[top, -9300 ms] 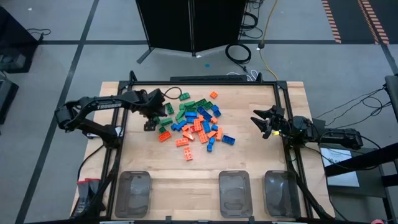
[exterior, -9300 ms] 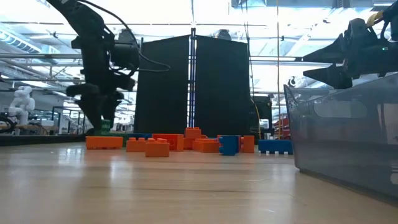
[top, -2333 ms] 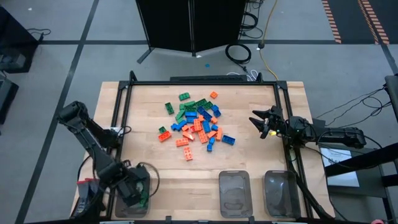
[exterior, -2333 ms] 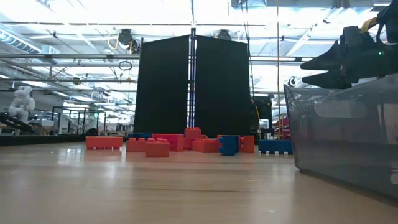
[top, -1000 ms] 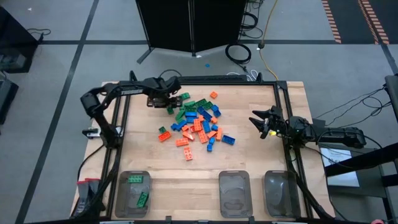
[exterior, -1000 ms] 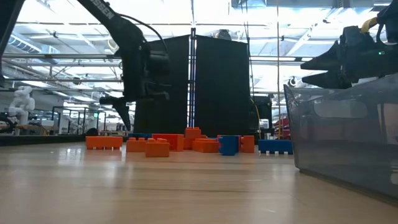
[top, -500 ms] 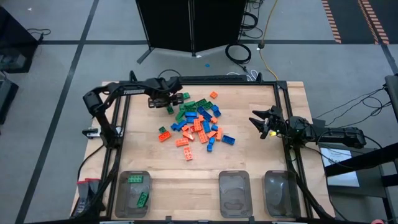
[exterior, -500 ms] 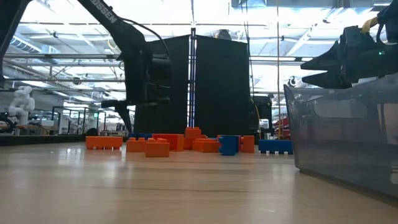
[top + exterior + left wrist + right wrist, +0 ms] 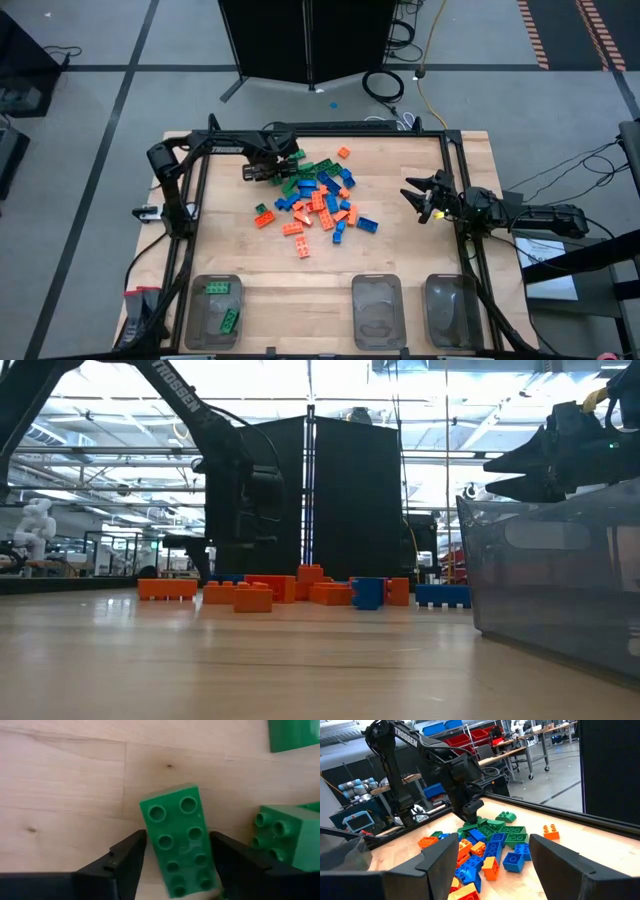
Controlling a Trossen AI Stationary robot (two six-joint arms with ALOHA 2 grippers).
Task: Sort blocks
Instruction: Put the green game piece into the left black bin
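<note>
Left gripper point(image 9: 266, 170) is reaching down at the far-left edge of the block pile point(image 9: 318, 199), fingers spread and straddling a green brick point(image 9: 180, 840) — not clamped on it. In the left wrist view the brick is lying flat on the table point(image 9: 400, 250), studs up, slightly tilted, sitting between the two dark fingers point(image 9: 120, 862) with a bit of wood showing on each side. Another green brick point(image 9: 282, 835) is lying just beside it, and the corner of a third green piece point(image 9: 292, 735) is showing farther off.

Right gripper point(image 9: 418, 196) is hanging at the table's right edge, well apart from the pile, fingers wide apart and gripping nothing. Its wrist view is looking across at the pile and the left arm point(image 9: 427, 757) working over the green bricks.

The pile — green, orange and blue bricks mixed — is sitting around table centre, greens mostly at the far-left side, oranges and blues toward the near side. One orange brick point(image 9: 344, 153) is lying apart at the far edge.

Three clear trays are sitting along the near edge: the left tray point(image 9: 214, 310) is holding two green bricks point(image 9: 217, 288), the middle tray point(image 9: 377, 311) and right tray point(image 9: 450, 311) are showing no bricks.
</note>
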